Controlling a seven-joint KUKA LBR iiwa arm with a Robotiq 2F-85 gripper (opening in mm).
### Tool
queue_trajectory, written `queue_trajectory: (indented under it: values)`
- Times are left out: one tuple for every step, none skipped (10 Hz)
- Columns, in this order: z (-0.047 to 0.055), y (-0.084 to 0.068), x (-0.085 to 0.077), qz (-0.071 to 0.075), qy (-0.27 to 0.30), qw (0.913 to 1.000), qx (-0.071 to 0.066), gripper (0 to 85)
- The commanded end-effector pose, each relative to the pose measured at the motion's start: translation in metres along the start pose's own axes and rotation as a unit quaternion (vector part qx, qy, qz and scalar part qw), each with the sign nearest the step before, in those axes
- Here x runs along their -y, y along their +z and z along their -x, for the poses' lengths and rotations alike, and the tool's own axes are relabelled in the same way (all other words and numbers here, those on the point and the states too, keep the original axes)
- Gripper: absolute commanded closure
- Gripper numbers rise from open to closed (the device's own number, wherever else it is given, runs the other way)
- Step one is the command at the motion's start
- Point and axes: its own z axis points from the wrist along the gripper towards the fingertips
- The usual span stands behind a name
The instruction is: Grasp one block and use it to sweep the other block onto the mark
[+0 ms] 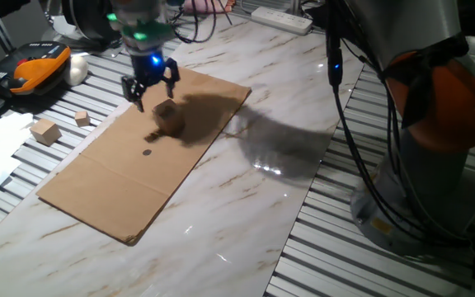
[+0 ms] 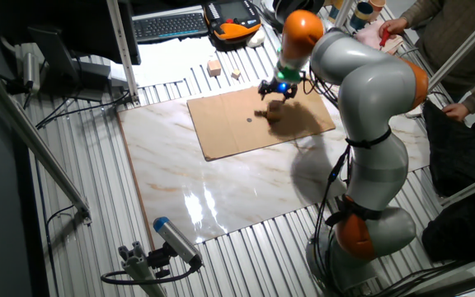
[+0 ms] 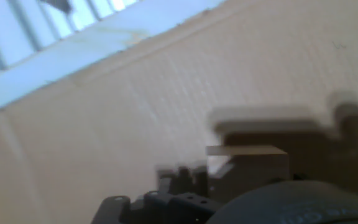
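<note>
The gripper (image 1: 150,86) hangs above the cardboard sheet (image 1: 105,186) with its fingers spread wide and nothing between them. A wooden block (image 1: 167,113) sits on the sheet just at its 5 o'clock, and the mark (image 1: 147,152) lies a little way off at the block's 7 o'clock. Two more blocks, a larger block (image 1: 46,130) and a small cube (image 1: 82,119), rest off the sheet at 9 o'clock.

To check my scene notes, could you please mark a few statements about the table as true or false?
1. The mark is on the cardboard. True.
2. The tool is shut on a block. False: it is open.
3. The block on the cardboard covers the mark. False: it sits apart from it.
4. A larger cube and a smaller cube lie off the cardboard. True.
</note>
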Motion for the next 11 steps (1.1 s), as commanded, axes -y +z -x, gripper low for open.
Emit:
queue_trajectory:
  values:
    - [-0.001,-0.021,-0.009,0.022,0.000,0.9996,-0.018,34.0]
    - [-0.002,-0.030,-0.019,0.034,-0.004,0.9988,-0.034,51.0]
    - [-0.003,-0.040,-0.031,0.054,-0.010,0.9972,-0.050,85.0]
    - [-0.005,-0.047,-0.043,0.056,-0.010,0.9970,-0.054,85.0]
    - [-0.008,-0.054,-0.056,0.039,-0.015,0.9978,-0.051,85.0]
    - [-0.013,-0.058,-0.066,0.031,-0.020,0.9982,-0.046,85.0]
    - [-0.022,-0.061,-0.073,0.027,-0.032,0.9984,-0.038,85.0]
    - [-0.030,-0.064,-0.083,0.014,-0.061,0.9978,-0.021,85.0]
    - [-0.039,-0.070,-0.096,-0.006,-0.090,0.9959,-0.005,85.0]
    - [-0.048,-0.075,-0.110,-0.005,-0.116,0.9932,-0.004,85.0]
    - [-0.056,-0.080,-0.122,0.002,-0.147,0.9892,-0.008,85.0]
